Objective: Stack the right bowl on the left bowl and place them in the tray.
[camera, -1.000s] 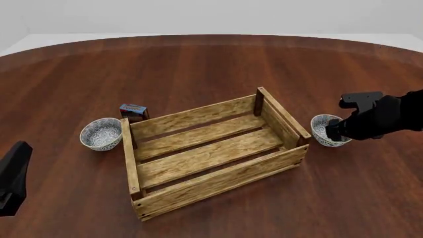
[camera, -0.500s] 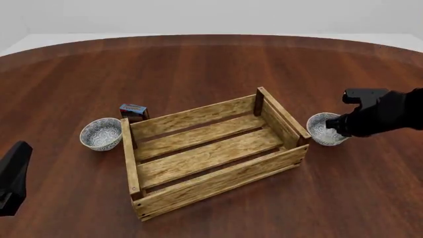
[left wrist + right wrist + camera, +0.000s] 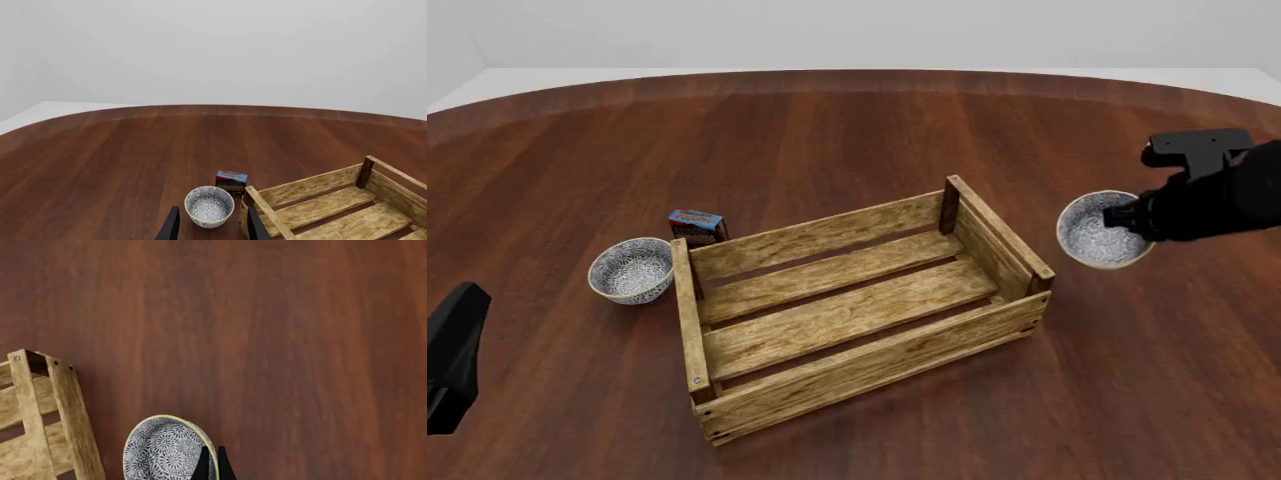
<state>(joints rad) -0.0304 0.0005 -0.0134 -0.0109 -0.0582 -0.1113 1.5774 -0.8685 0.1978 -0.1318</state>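
**One bowl held, one crate's width to cross**

Two bowls sit on opposite sides of the tray, and that is the relation the coming move turns on. Far left in the front view, the left claw [image 3: 454, 360] hangs low at the near edge of the bench [image 3: 827, 130], well apart from everything; in its own wrist view its two fingers stand spread, holding nothing, with the left bowl [image 3: 631, 270] framed between them farther ahead. That bowl rests upright on the bench just beside the tray's left end wall, with the small blue-and-red box [image 3: 697, 226] just behind it.

The tray [image 3: 854, 375] lies between, its long axis running slantwise from near-left to far-right, empty of bowls.

On the right, the right claw [image 3: 1124, 215] is closed on the rim of the right bowl [image 3: 1102, 230], one finger inside and one outside as its wrist view shows. The bowl looks lifted off the bench, just beyond the tray's right end wall.

So the target lies leftward of the right claw, past the whole length of the tray. The left arm is nearer that bowl, yet the right one carries the load; I judge it must travel above the crate walls to stack
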